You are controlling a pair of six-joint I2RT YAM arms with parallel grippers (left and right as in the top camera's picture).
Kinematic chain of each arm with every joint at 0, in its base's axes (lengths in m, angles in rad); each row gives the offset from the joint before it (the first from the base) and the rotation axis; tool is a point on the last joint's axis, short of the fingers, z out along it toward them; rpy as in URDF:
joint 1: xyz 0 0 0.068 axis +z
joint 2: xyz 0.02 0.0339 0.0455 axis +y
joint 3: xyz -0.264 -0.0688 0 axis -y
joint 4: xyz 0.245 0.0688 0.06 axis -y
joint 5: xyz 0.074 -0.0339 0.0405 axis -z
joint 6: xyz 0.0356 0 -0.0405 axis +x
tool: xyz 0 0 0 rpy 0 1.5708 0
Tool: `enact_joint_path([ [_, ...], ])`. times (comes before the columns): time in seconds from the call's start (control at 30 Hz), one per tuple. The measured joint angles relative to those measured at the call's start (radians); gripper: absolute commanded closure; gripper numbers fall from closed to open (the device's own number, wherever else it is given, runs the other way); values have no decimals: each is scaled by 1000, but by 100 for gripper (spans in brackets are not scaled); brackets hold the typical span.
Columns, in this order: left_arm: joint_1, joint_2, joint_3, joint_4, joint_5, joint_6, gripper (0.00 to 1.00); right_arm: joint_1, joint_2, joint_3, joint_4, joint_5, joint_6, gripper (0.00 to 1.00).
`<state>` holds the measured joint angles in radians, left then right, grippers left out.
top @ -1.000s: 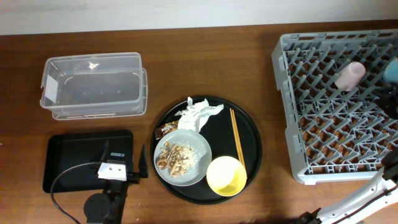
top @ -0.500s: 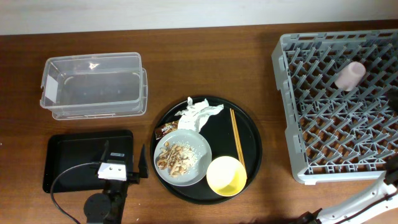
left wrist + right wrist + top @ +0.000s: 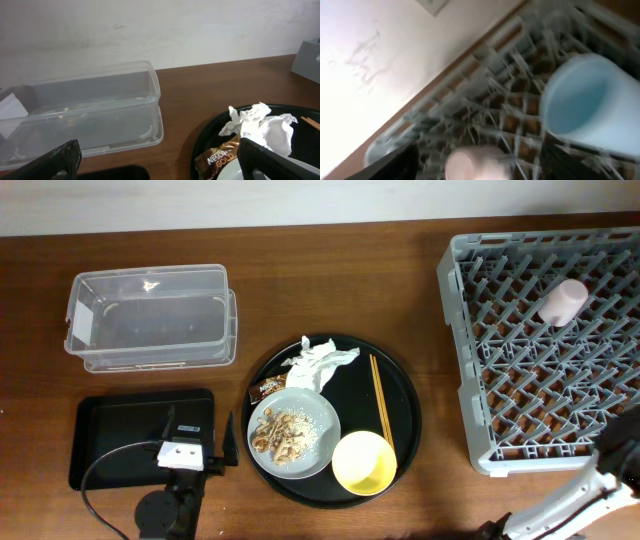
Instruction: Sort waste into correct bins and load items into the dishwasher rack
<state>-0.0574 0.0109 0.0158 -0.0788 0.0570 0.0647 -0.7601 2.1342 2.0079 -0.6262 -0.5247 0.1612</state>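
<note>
On the round black tray (image 3: 400,395) lie a crumpled white napkin (image 3: 320,363), a brown-and-gold wrapper (image 3: 266,389), wooden chopsticks (image 3: 381,408), a grey plate (image 3: 318,420) bearing food scraps (image 3: 278,436), and a yellow bowl (image 3: 364,462). The clear tub (image 3: 150,315) and the black rectangular tray (image 3: 120,435) sit at the left. My left gripper (image 3: 162,167) hovers open by the black tray, with the wrapper (image 3: 222,157) and napkin (image 3: 262,127) ahead. In the grey rack (image 3: 460,350) lies the pink cup (image 3: 563,301). The blurred right wrist view shows my right gripper (image 3: 482,167) open, with the pink cup (image 3: 480,165) and the blue cup (image 3: 585,107) lying in the rack.
The right arm (image 3: 600,485) shows at the front right corner of the rack. A cable (image 3: 95,480) loops off the left wrist over the wooden table (image 3: 330,280). A white wall (image 3: 150,30) stands behind the tub.
The dark gripper at the rack's right edge has left the overhead view, and the right arm now shows by the rack's front right corner. The left arm has not moved.
</note>
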Motion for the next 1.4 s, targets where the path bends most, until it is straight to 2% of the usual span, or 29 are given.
enact_joint_path([
  [0.07, 0, 0, 0, 0, 0, 0, 1, 72, 0, 0, 32, 113, -2, 35],
  [0.23, 0, 0, 0, 0, 0, 0, 1, 231, 3, 0, 68, 555, -5, 28],
  [0.37, 0, 0, 0, 0, 0, 0, 1, 256, 27, 3, 47, 834, -2, 25],
  [0.5, 0, 0, 0, 0, 0, 0, 1, 243, 47, 3, 25, 982, 0, 25],
  [0.73, 0, 0, 0, 0, 0, 0, 1, 210, 48, 4, -47, 1046, 76, 24],
  [0.93, 0, 0, 0, 0, 0, 0, 1, 163, 48, 4, -63, 977, 128, 22],
  [1.0, 0, 0, 0, 0, 0, 0, 1, 152, 53, 4, -61, 965, 152, 19],
  [1.2, 0, 0, 0, 0, 0, 0, 1, 138, 102, 5, -18, 862, 216, 19],
  [1.3, 0, 0, 0, 0, 0, 0, 1, 135, 115, 5, -17, 841, 233, 20],
  [1.4, 0, 0, 0, 0, 0, 0, 1, 125, 116, 5, -70, 847, 243, 28],
])
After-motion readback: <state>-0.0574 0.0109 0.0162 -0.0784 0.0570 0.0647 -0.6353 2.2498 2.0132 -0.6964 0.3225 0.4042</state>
